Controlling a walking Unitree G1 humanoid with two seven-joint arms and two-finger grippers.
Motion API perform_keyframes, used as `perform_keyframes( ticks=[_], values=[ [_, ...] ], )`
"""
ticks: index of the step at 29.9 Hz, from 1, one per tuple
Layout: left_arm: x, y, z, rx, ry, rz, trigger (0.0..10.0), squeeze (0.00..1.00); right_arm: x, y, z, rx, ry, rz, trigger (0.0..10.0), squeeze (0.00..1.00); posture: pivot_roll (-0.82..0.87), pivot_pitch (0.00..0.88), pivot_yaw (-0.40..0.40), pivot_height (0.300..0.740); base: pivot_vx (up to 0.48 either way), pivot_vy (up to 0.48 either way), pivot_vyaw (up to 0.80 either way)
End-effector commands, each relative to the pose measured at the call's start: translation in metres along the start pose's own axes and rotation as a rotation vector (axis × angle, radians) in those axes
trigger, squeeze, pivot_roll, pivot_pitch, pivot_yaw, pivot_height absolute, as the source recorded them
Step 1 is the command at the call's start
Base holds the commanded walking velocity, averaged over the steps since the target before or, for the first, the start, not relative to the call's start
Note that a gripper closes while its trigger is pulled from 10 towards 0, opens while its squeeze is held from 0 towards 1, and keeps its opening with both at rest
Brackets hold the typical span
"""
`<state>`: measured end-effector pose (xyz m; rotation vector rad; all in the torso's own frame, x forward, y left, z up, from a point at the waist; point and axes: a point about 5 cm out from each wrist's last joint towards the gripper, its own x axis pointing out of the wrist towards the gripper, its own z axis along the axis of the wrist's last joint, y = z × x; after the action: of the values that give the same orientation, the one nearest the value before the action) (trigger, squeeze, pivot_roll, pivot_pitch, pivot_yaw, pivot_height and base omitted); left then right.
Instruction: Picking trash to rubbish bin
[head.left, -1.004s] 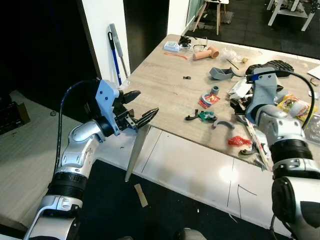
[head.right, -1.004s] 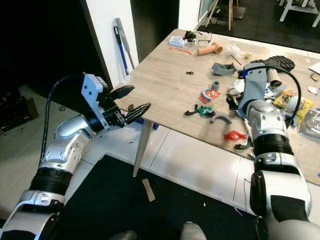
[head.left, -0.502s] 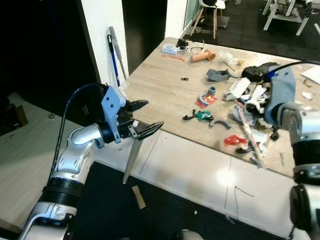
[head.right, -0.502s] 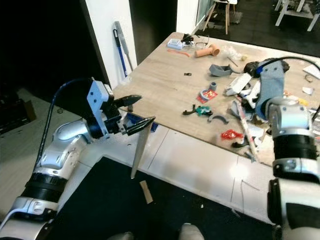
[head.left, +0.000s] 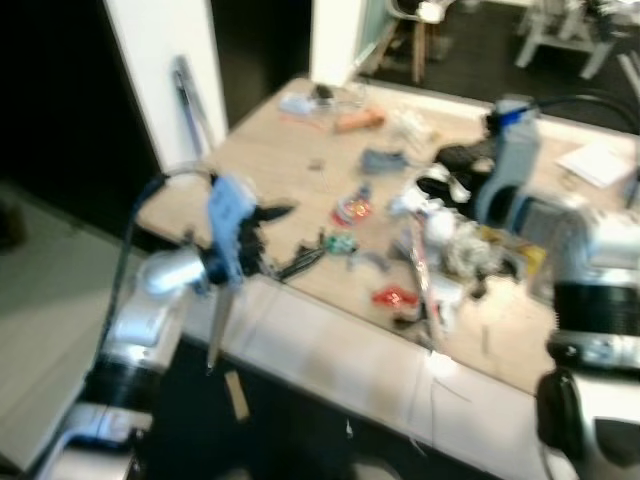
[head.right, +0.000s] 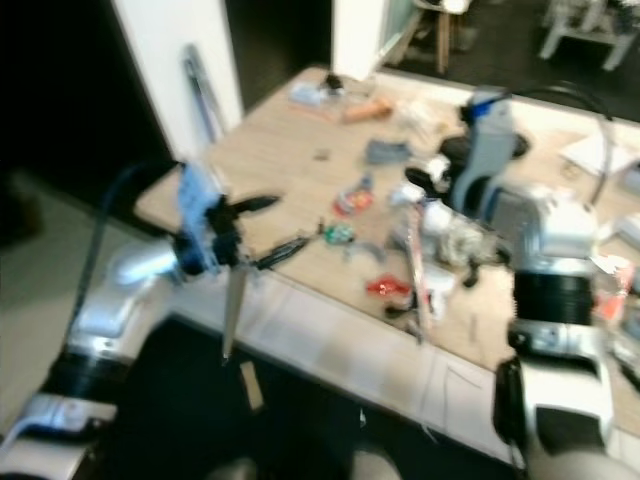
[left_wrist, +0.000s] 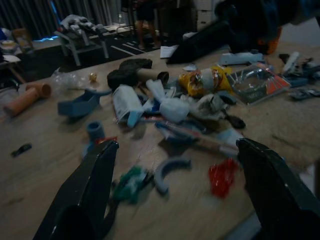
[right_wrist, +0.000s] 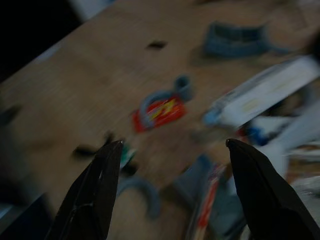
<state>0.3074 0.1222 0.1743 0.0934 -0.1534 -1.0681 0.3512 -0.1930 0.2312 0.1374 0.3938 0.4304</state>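
Litter lies strewn over a wooden table (head.left: 270, 160): a red wrapper (head.left: 392, 297), a red-and-grey ring piece (right_wrist: 160, 107), a green-and-black scrap (head.left: 340, 242), a grey arc (left_wrist: 170, 170), crumpled white paper (left_wrist: 172, 107) and a yellow packet (left_wrist: 200, 82). My left gripper (head.left: 298, 240) is open at the table's near left edge, pointing at the litter from short of it. My right gripper (right_wrist: 170, 145) is open too, raised over the pile with the ring piece below its gap. Nothing sits between either pair of fingers. The head views are blurred.
A clear plastic tray (left_wrist: 250, 82), a black shoe sole and an orange cylinder (left_wrist: 27, 97) also lie on the table. A white pillar (head.left: 165, 70) with a blue-handled tool (head.left: 190, 95) stands at the far left corner. A table leg (head.left: 217, 320) is below my left gripper.
The whole view has shifted and blurred, so the camera moved. My right arm has risen over the pile. My left gripper is nearer the litter.
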Motion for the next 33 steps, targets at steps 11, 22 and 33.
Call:
perform_keyframes(
  ticks=[11,22,33],
  values=[
    [-0.006,-0.012,-0.001,0.001,0.066,-0.111,10.0,0.0,-0.015,-0.008,-0.033,0.043,0.29,0.001,10.0,0.0,-0.13,0.0,0.005,0.74,0.0,0.0,0.0],
    [-0.008,-0.01,-0.002,0.055,0.128,-0.114,10.0,0.0,0.009,0.019,-0.083,0.166,0.418,0.096,10.0,0.0,-0.12,0.0,0.005,0.74,0.0,0.0,0.0],
    [-0.01,-0.011,0.001,0.057,0.113,-0.1,10.0,0.0,0.01,0.0,-0.092,0.137,0.454,-0.047,10.0,0.0,-0.11,0.0,-0.002,0.74,0.0,0.0,0.0]
  ],
)
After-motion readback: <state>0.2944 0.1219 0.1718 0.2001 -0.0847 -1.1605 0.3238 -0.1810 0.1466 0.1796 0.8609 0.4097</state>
